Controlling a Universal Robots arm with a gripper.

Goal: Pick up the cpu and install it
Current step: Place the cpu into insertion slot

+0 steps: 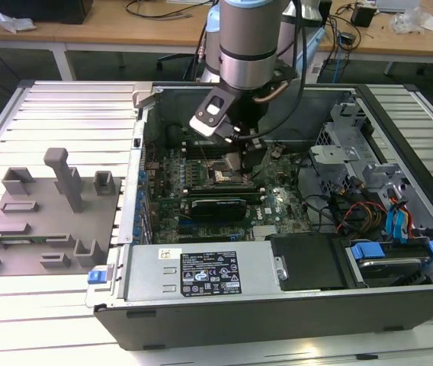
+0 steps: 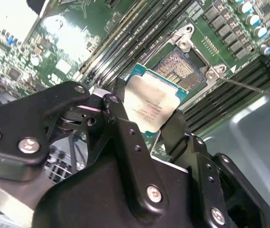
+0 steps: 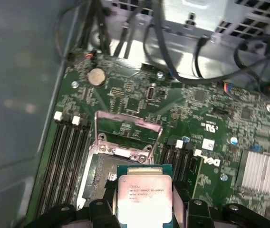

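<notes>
- cpu [image 3: 145, 198]: a few lines of fine dark print on its pale metal top, in both wrist views; too small to make out.
- black label [image 1: 210, 274] on the grey metal box [image 1: 148, 278], exterior view: white print and marks, not legible.
- small pale sticker [image 1: 169, 255] just beside that label: not legible.
- motherboard [image 3: 125, 102]: white printed marks near the dark slots, first wrist view.

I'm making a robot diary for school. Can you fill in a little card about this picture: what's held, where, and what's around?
holder: black two-fingered gripper, shut on the chip
held: small flat square cpu with silvery metal top
target: square metal-framed socket, open, empty
status: cpu close over socket, not seated
setting: green motherboard inside open dark computer case
aside: grey tray outside the case, exterior view's left
</notes>
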